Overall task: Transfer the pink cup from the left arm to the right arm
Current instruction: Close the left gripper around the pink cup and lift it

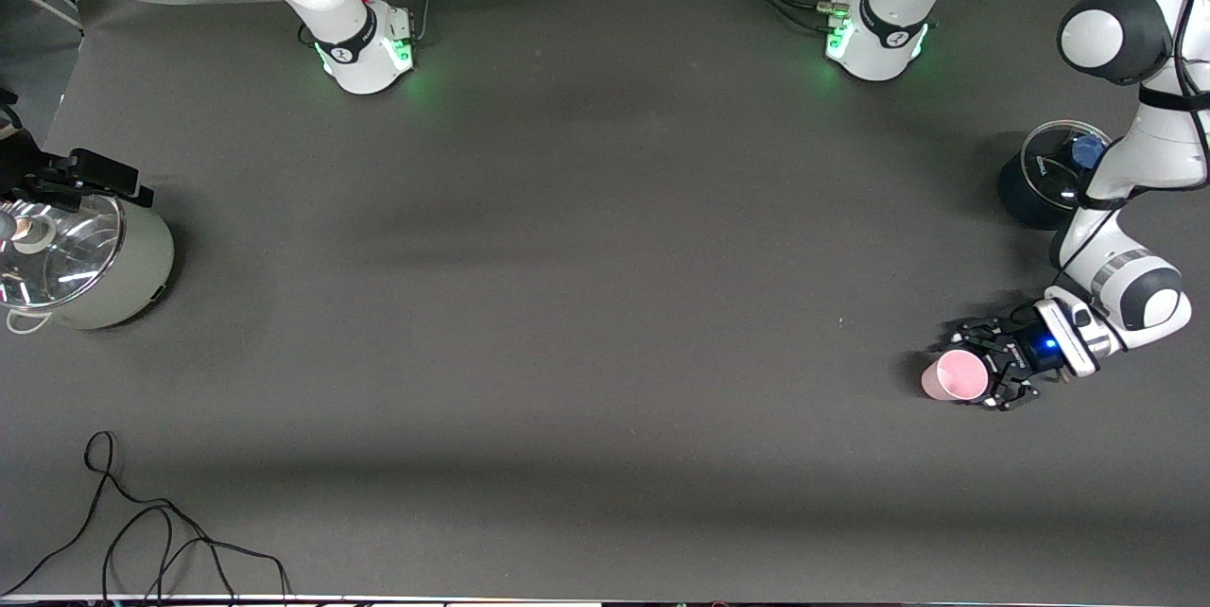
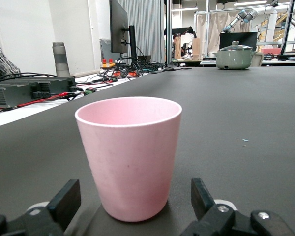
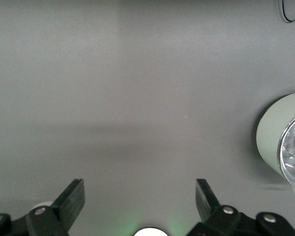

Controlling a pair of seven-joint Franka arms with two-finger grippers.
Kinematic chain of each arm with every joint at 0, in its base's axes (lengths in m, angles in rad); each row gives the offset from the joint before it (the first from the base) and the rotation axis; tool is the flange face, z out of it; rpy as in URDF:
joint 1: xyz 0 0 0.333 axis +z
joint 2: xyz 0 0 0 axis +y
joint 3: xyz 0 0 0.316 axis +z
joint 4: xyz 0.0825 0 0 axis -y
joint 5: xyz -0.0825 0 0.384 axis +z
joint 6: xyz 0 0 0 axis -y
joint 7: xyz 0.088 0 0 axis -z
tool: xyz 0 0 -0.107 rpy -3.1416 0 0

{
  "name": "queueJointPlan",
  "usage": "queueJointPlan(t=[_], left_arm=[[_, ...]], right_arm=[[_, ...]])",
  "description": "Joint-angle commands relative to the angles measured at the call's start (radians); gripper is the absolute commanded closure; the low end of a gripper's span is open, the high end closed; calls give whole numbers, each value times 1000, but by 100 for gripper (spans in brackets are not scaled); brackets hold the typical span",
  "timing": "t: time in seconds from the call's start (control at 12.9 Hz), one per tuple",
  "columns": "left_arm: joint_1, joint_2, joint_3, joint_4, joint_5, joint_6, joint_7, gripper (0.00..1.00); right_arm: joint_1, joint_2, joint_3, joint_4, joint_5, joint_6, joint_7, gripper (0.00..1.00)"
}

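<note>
No text, label, brand or number can be read on anything here.

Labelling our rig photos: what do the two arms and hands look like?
Both arms are white with green-lit bases. The left arm has dark grey joint caps, a black cable and blue wrist light. Left hand and right hand are black.

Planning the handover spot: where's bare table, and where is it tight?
Bare: the table's whole middle, between the sage pot and pink cup. Tight at the left arm's end: open left gripper flanks the cup, dark pot close by. Cable clutters one corner.
</note>
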Motion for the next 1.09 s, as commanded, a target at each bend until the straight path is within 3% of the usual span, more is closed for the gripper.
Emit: queueJointPlan(t=[0.0,0.39,0.47,0.62,0.7,1.01], left_arm=[[-6,13,-12,8,-35,13,21,0],[-8,14,-13,5,-41,13,-19,0],[-8,14,-13,5,-41,13,-19,5],[-8,13,-13,5,-41,13,-19,33],[-8,13,-13,5,-41,13,-19,40],[-8,2,-13,5,-38,17,-39,48]], right_arm=[[-4,-6,-1,7,-12,-14,-25,0],[-7,-6,-3,7,-12,-26,-28,0],[-7,-6,-3,7,-12,-26,-28,0],[-7,-6,-3,7,-12,-26,-39,0],[-9,-6,-3,7,-12,-26,-42,0],[-5,-6,-13,7,-12,-27,-42,0]])
